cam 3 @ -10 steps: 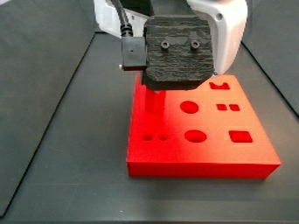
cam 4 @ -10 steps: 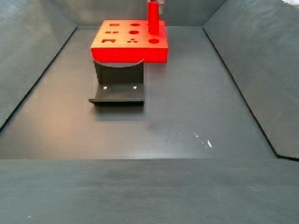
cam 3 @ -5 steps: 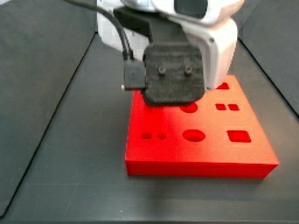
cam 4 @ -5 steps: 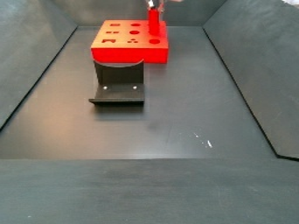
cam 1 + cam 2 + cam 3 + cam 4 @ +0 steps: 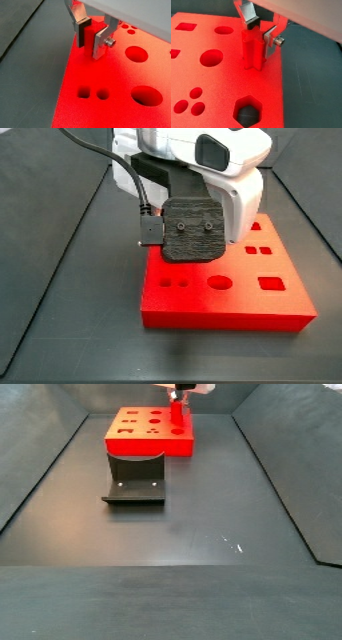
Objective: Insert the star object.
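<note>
The gripper (image 5: 260, 31) has its fingers clamped on the red peg (image 5: 252, 50), standing upright, its bottom end at the red block (image 5: 218, 75). Any slight twist could probably jam it.

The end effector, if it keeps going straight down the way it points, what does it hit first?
Probably the red block: the end effector grips the star object, whose lower end already meets the block's top.

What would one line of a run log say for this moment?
gripper: shut on red peg | red peg: upright, lower end at red block | seated: cannot tell
</note>
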Controlling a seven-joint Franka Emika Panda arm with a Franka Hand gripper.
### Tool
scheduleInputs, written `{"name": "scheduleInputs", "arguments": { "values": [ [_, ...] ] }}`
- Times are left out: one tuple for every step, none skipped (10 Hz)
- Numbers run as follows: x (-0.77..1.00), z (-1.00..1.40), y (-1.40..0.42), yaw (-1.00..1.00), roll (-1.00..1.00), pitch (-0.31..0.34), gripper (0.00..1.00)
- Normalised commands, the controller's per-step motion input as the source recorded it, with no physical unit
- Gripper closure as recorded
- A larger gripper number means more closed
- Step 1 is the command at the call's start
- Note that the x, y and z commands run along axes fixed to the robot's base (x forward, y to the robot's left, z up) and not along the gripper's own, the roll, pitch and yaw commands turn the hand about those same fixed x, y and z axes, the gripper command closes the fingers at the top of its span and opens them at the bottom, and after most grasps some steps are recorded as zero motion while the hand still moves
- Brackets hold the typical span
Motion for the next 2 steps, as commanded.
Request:
{"name": "scheduleInputs", "arguments": {
  "values": [
    [0.0,0.0,-0.01,0.0,0.02,0.0,1.0],
    [0.0,0.0,0.0,0.0,0.0,0.0,1.0]
  ]
}}
